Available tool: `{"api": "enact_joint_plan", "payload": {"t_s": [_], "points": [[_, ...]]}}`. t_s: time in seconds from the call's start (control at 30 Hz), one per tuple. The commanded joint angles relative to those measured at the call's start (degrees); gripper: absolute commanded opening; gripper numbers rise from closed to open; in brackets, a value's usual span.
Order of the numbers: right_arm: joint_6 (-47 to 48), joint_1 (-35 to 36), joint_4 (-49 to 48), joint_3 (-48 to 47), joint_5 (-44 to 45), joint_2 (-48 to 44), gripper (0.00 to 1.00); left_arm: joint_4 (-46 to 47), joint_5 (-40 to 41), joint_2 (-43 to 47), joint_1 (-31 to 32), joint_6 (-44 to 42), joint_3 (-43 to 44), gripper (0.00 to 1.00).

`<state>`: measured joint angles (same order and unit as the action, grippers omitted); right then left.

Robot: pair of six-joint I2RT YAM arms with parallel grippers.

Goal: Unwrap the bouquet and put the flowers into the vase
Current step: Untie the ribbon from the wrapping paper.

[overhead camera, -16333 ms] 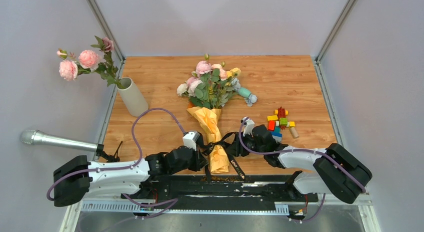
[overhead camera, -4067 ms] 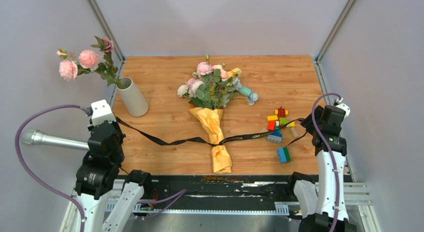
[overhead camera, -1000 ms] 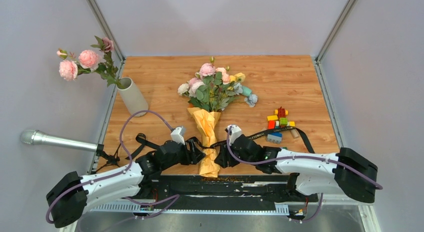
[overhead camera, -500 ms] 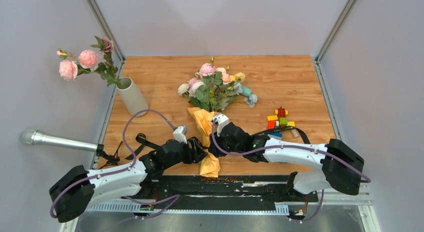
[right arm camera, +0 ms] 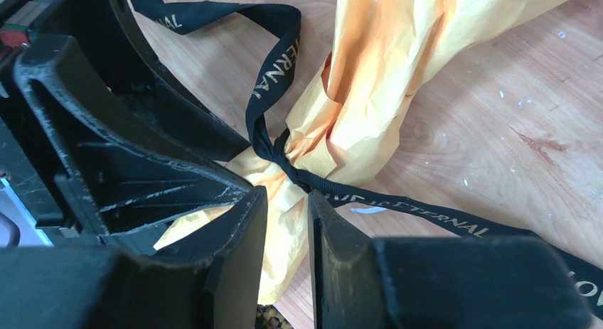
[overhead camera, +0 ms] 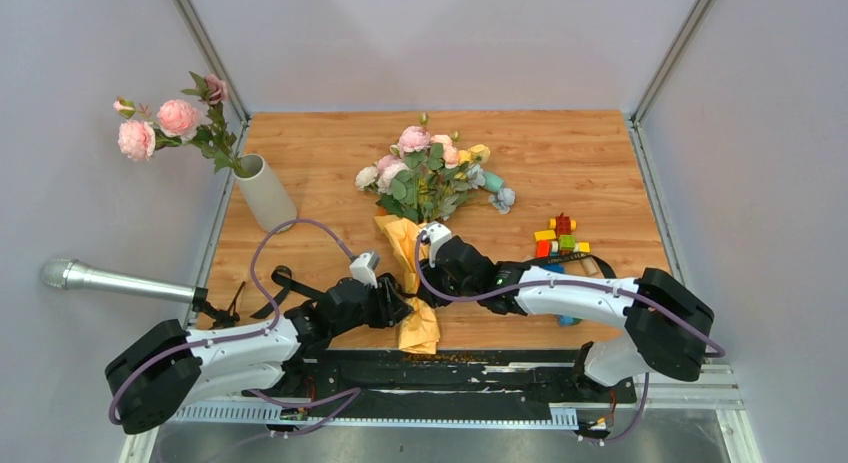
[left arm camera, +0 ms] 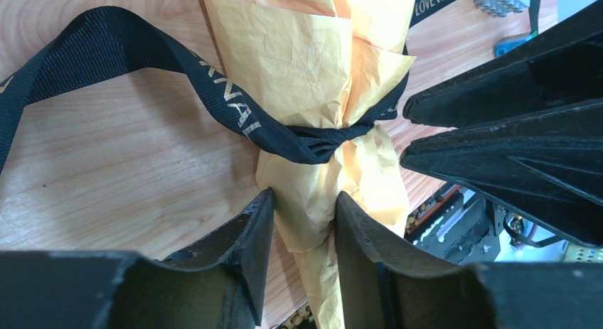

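a: where's the bouquet (overhead camera: 404,245)?
b: lying mid surface (overhead camera: 320,153), black strap (left arm camera: 306,141) knotted round its paper.
a: end effectors?
b: left end effector (left arm camera: 304,201) pinches its lower end; right end effector (right arm camera: 288,197) is part open beside the knot.

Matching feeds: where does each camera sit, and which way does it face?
Top external: above and behind the bases, looking down on the table, both arms showing.
Left wrist: on the left gripper, facing the bouquet stem between its fingers.
Right wrist: on the right gripper, facing that stem from the other side, fingers showing.
Shared: both wrist views show the black strap.
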<state>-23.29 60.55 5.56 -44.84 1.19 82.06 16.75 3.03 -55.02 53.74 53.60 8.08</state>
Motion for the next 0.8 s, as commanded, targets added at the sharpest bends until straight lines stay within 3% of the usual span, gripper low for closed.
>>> {"api": "enact_joint_plan", "payload": {"t_s": [0.0, 0.23, 0.77], "points": [[0.6, -0.1, -0.5, -2.4, -2.5, -0.2, 0.28, 1.6, 0.6, -1.6, 0.2, -0.5, 1.2, 0.42], [1.8, 0.0, 0.1, -4.2, -3.1, 2.6, 0.23, 1.8, 0.2, -2.6, 0.2, -0.7, 1.5, 0.28], [5.8, -0.1, 3.1, -7.7, 0.8, 7.1, 0.23, 0.7, 0.4, -3.6, 0.2, -1.4, 2.4, 0.00]]}}
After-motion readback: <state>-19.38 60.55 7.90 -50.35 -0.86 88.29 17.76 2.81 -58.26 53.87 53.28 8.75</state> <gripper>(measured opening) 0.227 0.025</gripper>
